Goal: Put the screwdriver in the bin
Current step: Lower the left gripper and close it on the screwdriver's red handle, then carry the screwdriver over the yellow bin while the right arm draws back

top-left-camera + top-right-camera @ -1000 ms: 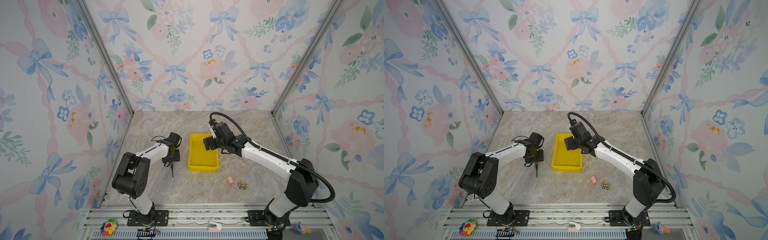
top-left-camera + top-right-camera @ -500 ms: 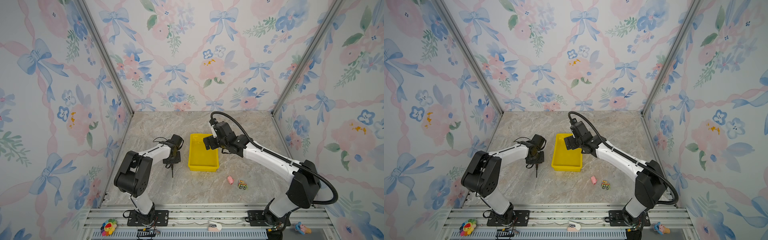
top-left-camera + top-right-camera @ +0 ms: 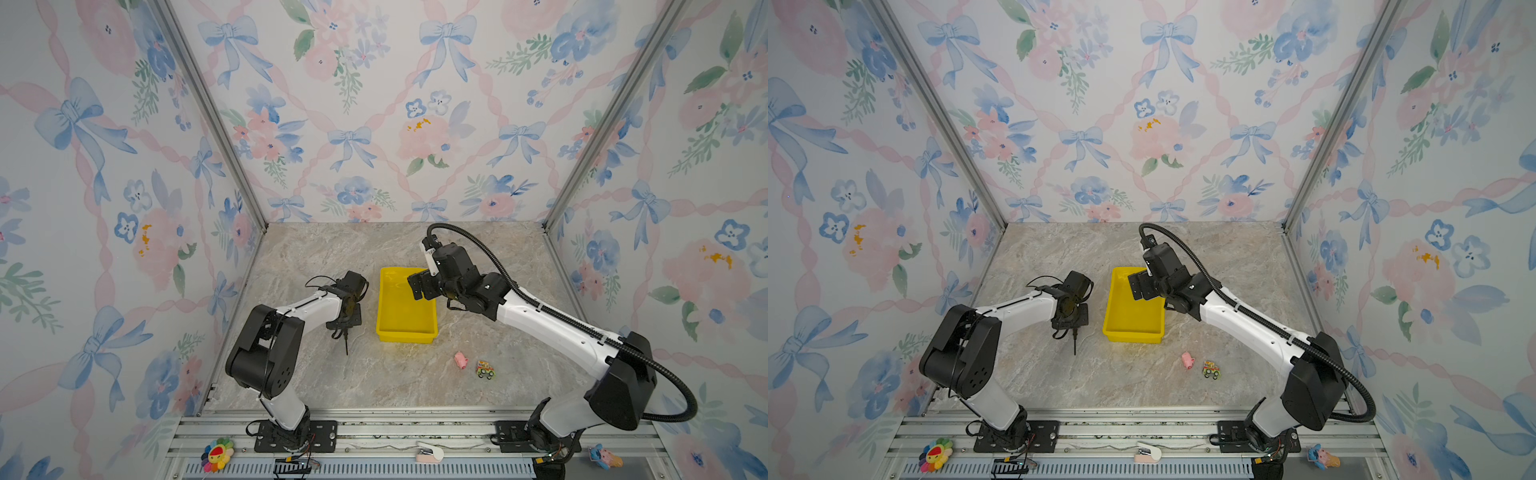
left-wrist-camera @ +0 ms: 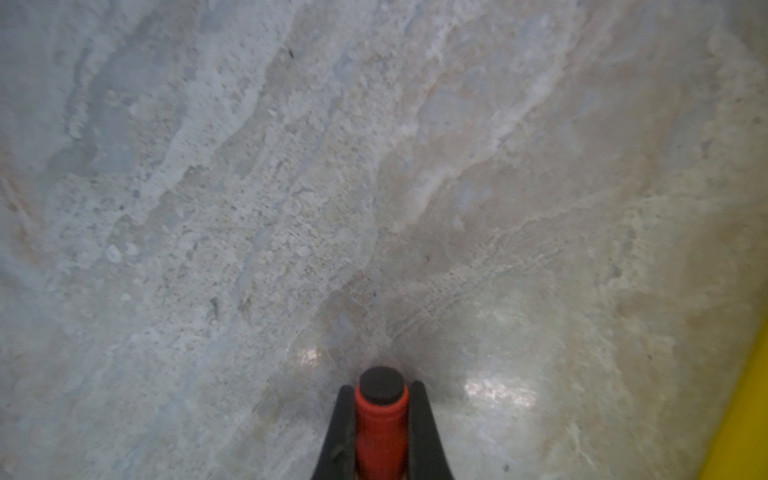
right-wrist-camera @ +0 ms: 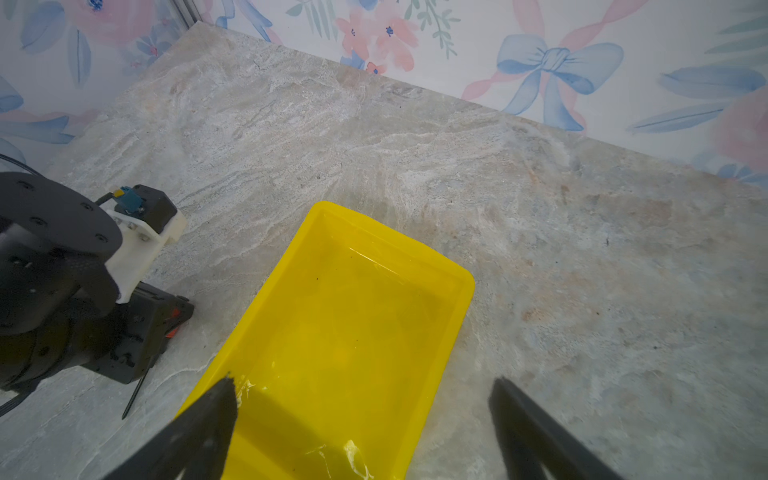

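Observation:
The screwdriver [image 4: 381, 419] lies on the marble table just left of the bin. Its red-orange handle with a black end cap is pinched between the black fingers of my left gripper [image 4: 381, 399], which is shut on it. In both top views the left gripper [image 3: 347, 322] [image 3: 1071, 320] covers the handle, and only the thin dark shaft [image 3: 345, 343] [image 3: 1074, 343] pokes out toward the front. The yellow bin [image 3: 405, 332] [image 3: 1133, 334] [image 5: 353, 332] holds nothing. My right gripper [image 3: 422, 286] [image 3: 1140, 286] [image 5: 363, 386] hovers open over the bin's far right part.
A pink pig toy [image 3: 460, 359] and a small toy car [image 3: 485, 369] lie on the table in front of the bin, to its right. A flower toy [image 3: 216, 453] and other small items rest on the front rail. Wallpapered walls close in three sides.
The left gripper's jaws have closed onto the screwdriver handle, and its wrist has settled slightly lower over it. The right arm's elbow has swung outward, and its gripper has risen slightly.

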Controlling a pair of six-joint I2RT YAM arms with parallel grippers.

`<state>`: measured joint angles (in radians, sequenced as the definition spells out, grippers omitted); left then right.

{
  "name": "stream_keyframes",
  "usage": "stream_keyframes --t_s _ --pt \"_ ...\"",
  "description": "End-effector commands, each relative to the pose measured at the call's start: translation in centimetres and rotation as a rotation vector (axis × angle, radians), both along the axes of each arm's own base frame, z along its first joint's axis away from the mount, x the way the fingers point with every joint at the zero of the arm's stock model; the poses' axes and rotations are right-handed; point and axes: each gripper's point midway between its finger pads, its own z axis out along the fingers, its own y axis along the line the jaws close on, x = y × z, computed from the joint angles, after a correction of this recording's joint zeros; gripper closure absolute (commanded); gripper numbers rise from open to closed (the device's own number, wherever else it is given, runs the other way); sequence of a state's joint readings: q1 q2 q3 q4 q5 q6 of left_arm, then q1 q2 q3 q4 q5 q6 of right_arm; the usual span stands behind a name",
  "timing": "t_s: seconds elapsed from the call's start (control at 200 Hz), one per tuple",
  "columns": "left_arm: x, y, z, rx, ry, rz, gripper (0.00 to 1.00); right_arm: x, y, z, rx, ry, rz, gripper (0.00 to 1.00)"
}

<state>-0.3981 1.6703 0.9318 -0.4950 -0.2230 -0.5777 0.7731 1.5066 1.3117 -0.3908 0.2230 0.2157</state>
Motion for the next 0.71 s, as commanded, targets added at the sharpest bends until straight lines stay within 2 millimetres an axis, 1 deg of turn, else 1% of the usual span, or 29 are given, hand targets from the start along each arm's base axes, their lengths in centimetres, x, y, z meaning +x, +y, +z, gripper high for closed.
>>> stream_keyframes --t_s 0.0,0.07,0.135,0.285,0.405,0.545,0.7 --pt "-1.3 0.4 -0.2 0.01 0.029 0.021 1.0 -0.4 -0.8 0.5 0.014 -0.004 0.016 0.03" --pt "-1.4 0.2 -0.1 -0.003 0.03 0.041 1.0 -0.5 -1.2 0.5 0.034 0.008 0.025 0.03" --pt "-1.4 -0.1 0.3 -0.015 0.029 0.054 1.0 -0.7 -1.6 1.0 0.056 0.015 0.035 0.03" --pt "-0.7 -0.6 2.6 -0.013 -0.02 0.061 1.0 -1.4 -2.7 2.2 0.107 0.005 0.051 0.03" --pt "0.0 -0.8 4.9 -0.013 -0.074 0.079 1.0 -2.1 -3.6 2.3 0.106 -0.01 0.074 0.03" --pt "1.1 -2.4 8.1 -0.057 -0.164 0.053 1.0 -2.8 -5.2 2.4 0.14 -0.007 0.059 0.03" --pt "2.5 -3.9 11.8 -0.093 -0.237 0.027 1.0 -3.9 -7.2 3.2 0.192 -0.03 0.028 0.03"
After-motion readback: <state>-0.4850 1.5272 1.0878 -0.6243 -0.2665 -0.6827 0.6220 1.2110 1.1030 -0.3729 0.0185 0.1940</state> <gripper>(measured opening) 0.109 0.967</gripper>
